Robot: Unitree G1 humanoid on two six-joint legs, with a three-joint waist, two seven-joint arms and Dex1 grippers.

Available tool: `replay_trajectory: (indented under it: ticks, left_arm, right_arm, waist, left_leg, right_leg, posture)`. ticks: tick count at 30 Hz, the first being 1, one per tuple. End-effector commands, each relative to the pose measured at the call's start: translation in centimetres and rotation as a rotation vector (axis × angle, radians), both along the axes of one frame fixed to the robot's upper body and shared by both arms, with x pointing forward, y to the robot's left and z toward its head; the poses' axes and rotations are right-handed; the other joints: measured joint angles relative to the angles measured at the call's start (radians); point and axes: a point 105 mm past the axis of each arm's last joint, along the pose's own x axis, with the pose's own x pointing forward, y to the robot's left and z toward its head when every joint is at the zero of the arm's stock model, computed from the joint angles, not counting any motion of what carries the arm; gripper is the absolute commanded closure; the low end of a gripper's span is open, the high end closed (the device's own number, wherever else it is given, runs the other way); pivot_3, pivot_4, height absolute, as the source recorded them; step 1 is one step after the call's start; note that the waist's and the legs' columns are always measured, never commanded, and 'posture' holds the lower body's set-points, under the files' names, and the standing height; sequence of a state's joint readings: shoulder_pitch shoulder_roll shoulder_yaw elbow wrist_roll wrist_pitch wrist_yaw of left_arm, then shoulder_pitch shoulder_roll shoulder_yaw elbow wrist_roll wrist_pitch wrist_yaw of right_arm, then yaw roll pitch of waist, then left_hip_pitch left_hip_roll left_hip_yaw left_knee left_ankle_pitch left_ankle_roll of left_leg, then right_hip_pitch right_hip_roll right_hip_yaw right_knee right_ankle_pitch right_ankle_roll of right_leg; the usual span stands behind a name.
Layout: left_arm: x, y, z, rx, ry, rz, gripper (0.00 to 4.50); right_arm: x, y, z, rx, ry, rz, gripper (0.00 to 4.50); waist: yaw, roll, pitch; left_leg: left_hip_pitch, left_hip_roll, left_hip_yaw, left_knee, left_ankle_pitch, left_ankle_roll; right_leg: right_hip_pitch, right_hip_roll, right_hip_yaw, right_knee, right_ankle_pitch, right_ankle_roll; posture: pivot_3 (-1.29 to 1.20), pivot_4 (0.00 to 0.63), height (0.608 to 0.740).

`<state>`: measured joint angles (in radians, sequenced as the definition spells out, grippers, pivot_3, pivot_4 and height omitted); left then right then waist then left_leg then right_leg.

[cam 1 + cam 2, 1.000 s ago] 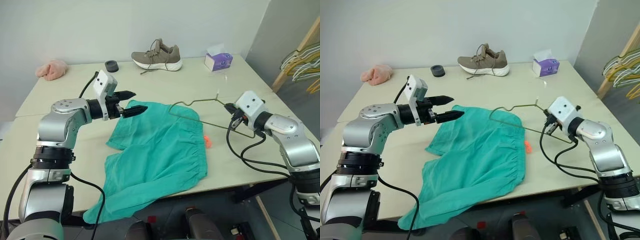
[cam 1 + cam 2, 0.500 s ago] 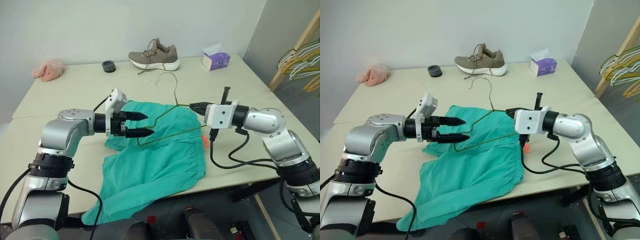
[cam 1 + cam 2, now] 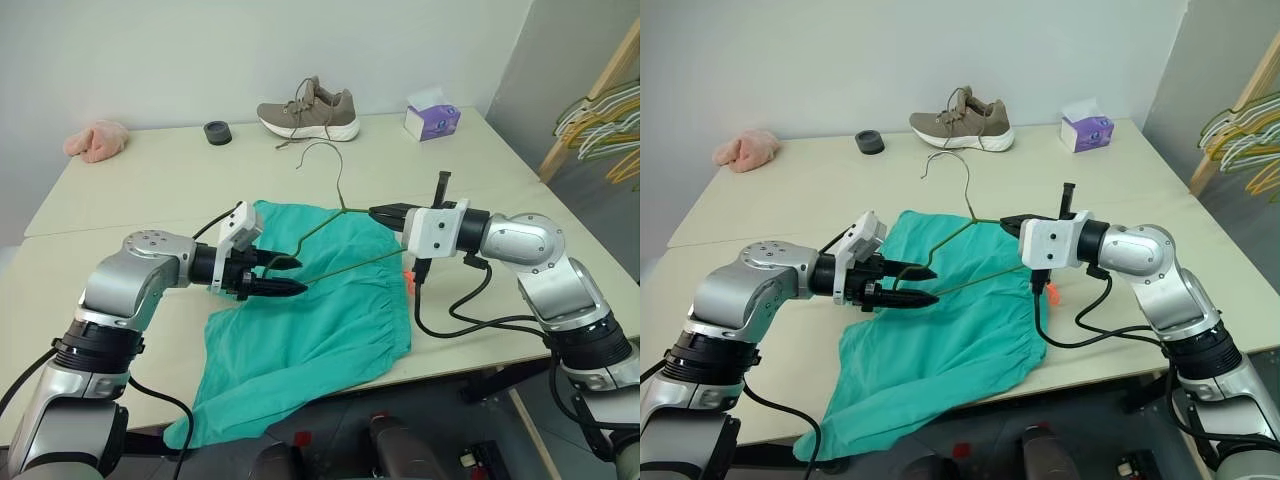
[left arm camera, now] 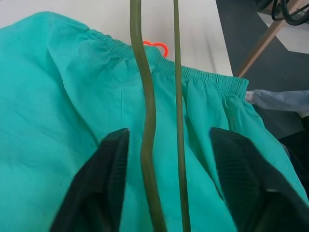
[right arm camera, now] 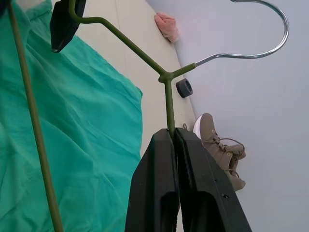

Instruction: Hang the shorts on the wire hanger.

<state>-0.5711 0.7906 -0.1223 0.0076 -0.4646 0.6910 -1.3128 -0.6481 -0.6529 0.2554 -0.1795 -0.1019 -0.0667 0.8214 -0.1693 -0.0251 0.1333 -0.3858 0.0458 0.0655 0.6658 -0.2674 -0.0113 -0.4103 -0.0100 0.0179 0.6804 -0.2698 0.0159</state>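
Shorts (image 3: 320, 300), teal-green soft fabric, lie flat on the desk (image 3: 150, 180). Right hand (image 3: 385, 212) is clamped on the thin olive-green wire hanger (image 3: 330, 235); left hand (image 3: 285, 275) looks half apart around its corner, so I'd close gently there.

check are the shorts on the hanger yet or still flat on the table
Still flat. The shorts lie spread on the table; the wire hanger is raised above them in the right hand, no fabric over it.
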Motion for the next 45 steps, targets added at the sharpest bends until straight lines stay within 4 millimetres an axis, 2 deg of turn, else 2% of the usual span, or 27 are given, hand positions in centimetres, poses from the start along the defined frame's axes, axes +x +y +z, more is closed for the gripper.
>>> replay_trajectory:
  ticks: [1,5,6,15,18,23,26,29,33,39,43,45]
  left_arm:
    - [-0.5,-0.1,0.5,0.020,-0.032,-0.037,3.08]
    - [-0.6,-0.3,0.4,0.017,-0.029,-0.043,4.29]
    - [-0.6,-0.3,0.3,0.016,-0.029,-0.043,4.47]
    - [-0.4,-0.3,0.4,0.009,-0.032,-0.025,4.47]
    - [-0.2,-0.2,0.3,0.012,-0.038,-0.011,4.50]
    - [-0.1,-0.1,0.3,0.031,-0.066,-0.001,4.50]
    - [0.1,0.2,0.3,0.070,-0.121,0.002,4.50]
    - [0.6,0.7,0.6,0.153,-0.243,-0.004,4.50]
    - [0.5,0.4,1.4,0.175,-0.305,-0.034,4.50]
    - [0.1,-0.3,1.7,0.210,-0.352,-0.088,4.50]
    - [0.0,-0.2,1.5,0.255,-0.375,-0.108,4.50]
    - [0.0,-0.1,1.4,0.263,-0.381,-0.108,4.50]
  right_arm:
    - [-0.6,0.2,2.1,0.039,-0.070,0.017,4.50]
    - [-0.6,0.2,2.2,0.044,-0.063,0.020,4.50]
    - [-0.7,0.2,2.2,0.045,-0.060,0.022,4.50]
    - [-1.6,0.5,1.6,0.019,-0.023,0.071,4.50]
    - [-2.3,0.4,1.2,-0.001,0.035,0.095,3.74]
    - [-2.8,-1.1,1.1,-0.017,0.154,0.058,2.11]
    - [-2.4,-2.6,1.7,0.039,0.234,-0.023,1.09]
    - [-2.1,-4.9,1.0,0.092,0.399,-0.155,0.09]
    - [-2.9,-4.8,-0.9,0.084,0.563,-0.190,0.09]
    - [-1.2,-3.6,-3.1,0.025,0.622,-0.225,0.09]
    - [-0.8,-3.3,-4.5,-0.052,0.700,-0.213,0.09]
    - [-0.8,-3.2,-5.0,-0.075,0.732,-0.202,0.46]
  waist:
    - [0.000,0.000,0.000]
    - [0.000,0.000,0.000]
    - [0.000,0.000,0.000]
    - [0.000,0.000,0.001]
    - [0.000,-0.001,0.001]
    - [0.002,-0.001,0.001]
    - [0.003,-0.001,0.001]
    - [0.004,-0.001,0.001]
    - [0.001,-0.001,0.002]
    - [-0.004,-0.001,0.002]
    - [-0.002,-0.001,0.002]
    - [0.000,-0.001,0.002]
  left_leg:
    - [0.000,0.000,0.000,0.000,0.000,0.000]
    - [0.000,0.000,0.000,0.000,0.000,0.000]
    - [0.000,0.000,0.000,0.000,0.000,0.000]
    - [0.000,0.000,0.000,0.000,0.000,0.000]
    - [0.000,0.000,0.000,0.000,0.000,0.000]
    - [0.000,0.000,0.000,0.000,0.000,0.000]
    - [0.000,0.000,0.000,0.000,0.000,0.000]
    - [0.000,0.000,0.000,0.000,0.000,0.000]
    - [0.000,0.000,0.000,0.000,0.000,0.000]
    - [0.000,-0.001,0.000,0.000,0.000,0.000]
    - [0.000,-0.001,0.000,0.000,0.000,0.000]
    - [-0.001,-0.001,0.000,0.000,0.000,0.000]
  right_leg:
    - [0.000,0.000,0.000,0.000,0.000,0.000]
    - [0.000,0.000,0.000,0.000,0.000,0.000]
    - [0.000,0.000,0.000,0.000,0.000,0.000]
    - [0.000,0.000,0.000,0.000,0.000,0.000]
    - [0.000,0.000,0.000,0.000,0.000,0.000]
    - [0.000,0.000,0.000,0.000,0.000,0.000]
    - [0.000,-0.001,-0.001,0.000,0.000,0.000]
    - [0.000,-0.002,-0.001,0.000,0.001,-0.001]
    - [0.000,-0.005,-0.001,0.000,0.002,-0.003]
    - [0.000,-0.004,-0.001,0.000,-0.001,0.001]
    - [0.000,-0.002,-0.001,0.000,-0.001,0.001]
    - [0.000,-0.001,-0.001,0.000,-0.001,0.001]
  posture:
    - [-0.22,0.129,0.740]
    - [-0.23,0.129,0.740]
    - [-0.23,0.129,0.740]
    - [-0.23,0.125,0.740]
    - [-0.22,0.123,0.740]
    - [-0.22,0.120,0.740]
    - [-0.22,0.118,0.740]
    - [-0.23,0.116,0.740]
    - [-0.23,0.113,0.740]
    - [-0.22,0.107,0.740]
    - [-0.21,0.105,0.740]
    - [-0.20,0.104,0.740]
